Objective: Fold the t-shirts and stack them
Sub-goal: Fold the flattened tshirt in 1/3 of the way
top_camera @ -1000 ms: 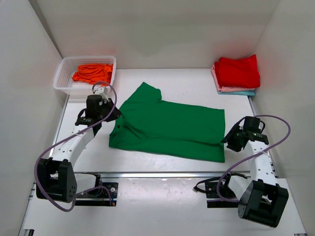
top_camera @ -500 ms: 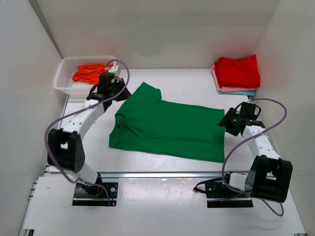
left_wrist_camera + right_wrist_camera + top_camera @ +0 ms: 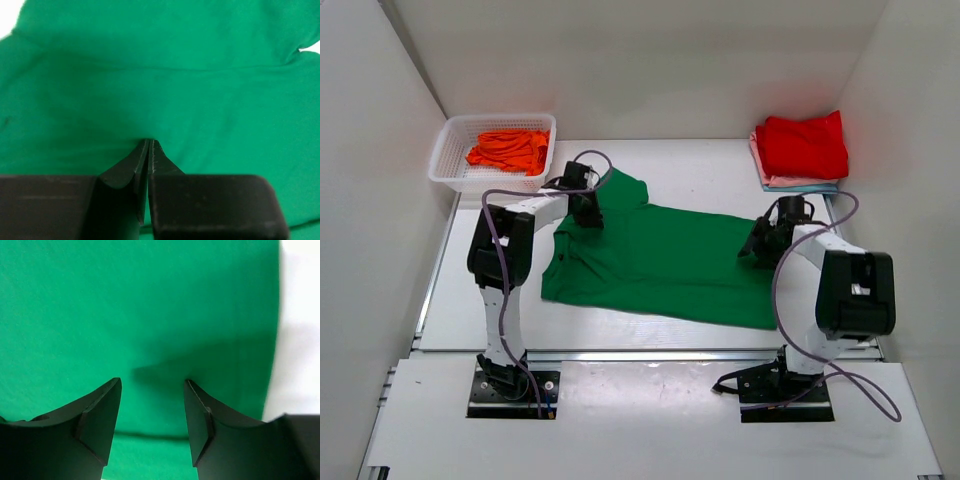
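A bright green t-shirt (image 3: 660, 255) lies spread flat on the white table, and it fills both wrist views (image 3: 165, 75) (image 3: 150, 305). My left gripper (image 3: 586, 211) is down on its upper left part, beside the sleeve. In the left wrist view that gripper (image 3: 150, 141) is shut, its tips empty over the green cloth. My right gripper (image 3: 760, 243) sits over the shirt's right end, near the hem. In its own view this gripper (image 3: 152, 386) is open, with only flat cloth between its fingers (image 3: 107, 405).
A white lattice basket (image 3: 448, 155) at the back left holds an orange t-shirt (image 3: 508, 150). At the back right is a folded stack: a red t-shirt (image 3: 803, 147) on top, pink (image 3: 760, 166) and teal (image 3: 812, 189) below. White walls enclose the table on three sides.
Both arms swung inward onto the green shirt. The left gripper came from beside the basket to the shoulder area and closed. The right gripper moved from off the right hem onto the cloth.
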`<state>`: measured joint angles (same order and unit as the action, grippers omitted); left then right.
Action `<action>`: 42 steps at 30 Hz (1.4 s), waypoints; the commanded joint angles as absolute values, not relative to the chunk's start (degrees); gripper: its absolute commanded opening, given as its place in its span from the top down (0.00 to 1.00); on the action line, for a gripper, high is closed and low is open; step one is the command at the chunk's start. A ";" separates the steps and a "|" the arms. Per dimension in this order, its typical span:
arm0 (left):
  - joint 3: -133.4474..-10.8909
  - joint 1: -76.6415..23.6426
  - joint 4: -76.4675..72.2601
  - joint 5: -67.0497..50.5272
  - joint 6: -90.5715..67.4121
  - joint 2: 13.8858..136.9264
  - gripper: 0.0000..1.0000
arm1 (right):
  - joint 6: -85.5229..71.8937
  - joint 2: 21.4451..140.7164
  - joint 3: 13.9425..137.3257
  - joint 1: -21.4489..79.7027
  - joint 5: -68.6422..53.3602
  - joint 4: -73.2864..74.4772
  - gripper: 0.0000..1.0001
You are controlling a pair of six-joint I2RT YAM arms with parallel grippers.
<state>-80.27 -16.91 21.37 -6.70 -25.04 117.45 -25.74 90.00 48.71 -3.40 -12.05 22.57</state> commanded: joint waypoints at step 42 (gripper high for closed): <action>-116.08 -12.48 27.85 -5.81 -21.45 126.27 0.45 | -12.92 103.87 81.73 -2.11 -7.65 25.49 0.84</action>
<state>-109.78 -12.91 20.05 -7.22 -24.58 119.39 -13.91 99.66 78.78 -0.21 -9.04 24.58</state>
